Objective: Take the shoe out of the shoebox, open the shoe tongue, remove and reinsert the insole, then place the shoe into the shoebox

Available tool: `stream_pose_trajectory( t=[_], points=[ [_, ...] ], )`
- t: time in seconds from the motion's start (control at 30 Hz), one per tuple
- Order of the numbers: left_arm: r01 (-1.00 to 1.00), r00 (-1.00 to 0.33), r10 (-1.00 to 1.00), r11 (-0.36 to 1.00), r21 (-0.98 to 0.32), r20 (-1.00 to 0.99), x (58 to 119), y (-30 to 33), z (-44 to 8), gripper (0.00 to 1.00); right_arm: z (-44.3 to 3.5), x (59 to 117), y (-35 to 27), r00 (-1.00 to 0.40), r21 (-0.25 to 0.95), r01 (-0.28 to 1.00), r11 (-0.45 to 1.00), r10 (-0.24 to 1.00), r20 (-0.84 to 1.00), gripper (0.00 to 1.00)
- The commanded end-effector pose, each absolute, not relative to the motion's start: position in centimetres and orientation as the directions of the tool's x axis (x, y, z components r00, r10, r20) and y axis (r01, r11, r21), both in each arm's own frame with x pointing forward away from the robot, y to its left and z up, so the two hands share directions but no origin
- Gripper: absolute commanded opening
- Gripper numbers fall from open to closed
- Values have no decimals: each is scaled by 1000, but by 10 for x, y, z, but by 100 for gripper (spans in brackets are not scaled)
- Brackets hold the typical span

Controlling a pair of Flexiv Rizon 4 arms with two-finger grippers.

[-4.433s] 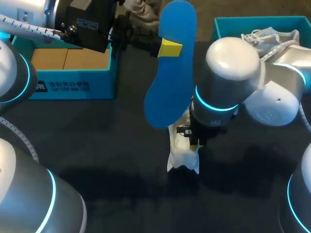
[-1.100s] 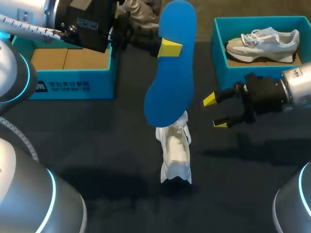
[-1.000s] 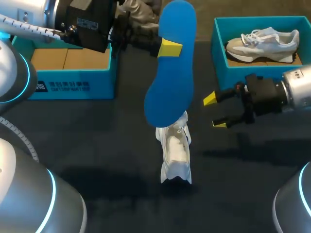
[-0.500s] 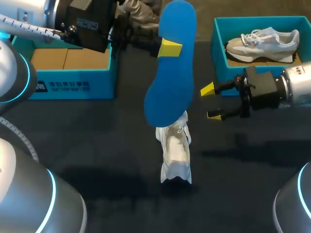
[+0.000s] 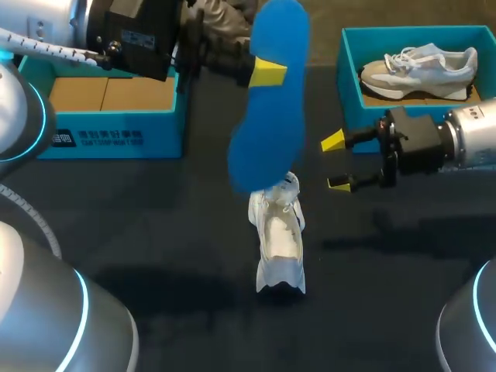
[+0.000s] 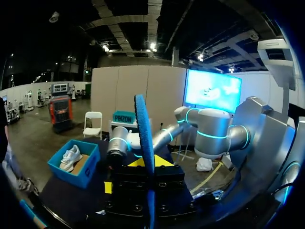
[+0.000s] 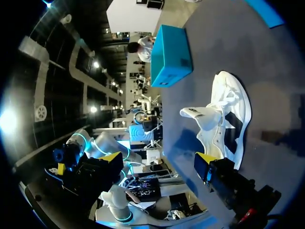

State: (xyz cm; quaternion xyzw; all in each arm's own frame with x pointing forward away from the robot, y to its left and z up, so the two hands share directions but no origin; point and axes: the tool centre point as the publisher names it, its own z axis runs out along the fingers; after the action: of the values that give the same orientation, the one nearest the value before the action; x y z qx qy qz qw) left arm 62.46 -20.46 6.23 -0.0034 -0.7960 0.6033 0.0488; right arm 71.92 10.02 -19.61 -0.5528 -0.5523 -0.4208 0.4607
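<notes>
Pinched in left end effector [image 5: 267, 73]: blue insole [image 5: 267, 136], held aloft over table [image 5: 155, 232] middle. Beneath insole, on the table: white shoe [image 5: 277, 236]. Fingers spread on right end effector [image 5: 335, 161], beside shoe, near shoebox [image 5: 350, 74] at far right corner.

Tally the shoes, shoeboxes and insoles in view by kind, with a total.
Shoes: 2 (white lace-up shoe, unboxed; grey-and-white sneaker, boxed)
Teal cardboard shoeboxes: 2 (left shoebox; right shoebox)
Insoles: 1 (blue foam insole)
Total: 5
</notes>
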Motion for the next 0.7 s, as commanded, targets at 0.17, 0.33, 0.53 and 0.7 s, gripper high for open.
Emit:
stream_pose_trajectory(
  t=[0.17, 0.33, 0.53, 0.7],
  points=[
    [268, -962, 18, 263, -927, -273, 655, -189, 59, 0, -196, 720, 102, 36, -45, 998, 34, 224, 974, 100],
    [425, -903, 29, 219, -878, -429, 659, -188, 59, 0, -196, 720, 102, 36, -45, 998, 34, 224, 974, 100],
    [616, -786, 42, 144, -775, -617, 651, -181, 50, 0, -196, 720, 102, 36, -45, 998, 34, 224, 974, 100],
    [633, -773, 50, 144, -761, -633, 650, -179, 48, 0, -196, 720, 102, 36, -45, 998, 34, 224, 974, 100]
  ],
)
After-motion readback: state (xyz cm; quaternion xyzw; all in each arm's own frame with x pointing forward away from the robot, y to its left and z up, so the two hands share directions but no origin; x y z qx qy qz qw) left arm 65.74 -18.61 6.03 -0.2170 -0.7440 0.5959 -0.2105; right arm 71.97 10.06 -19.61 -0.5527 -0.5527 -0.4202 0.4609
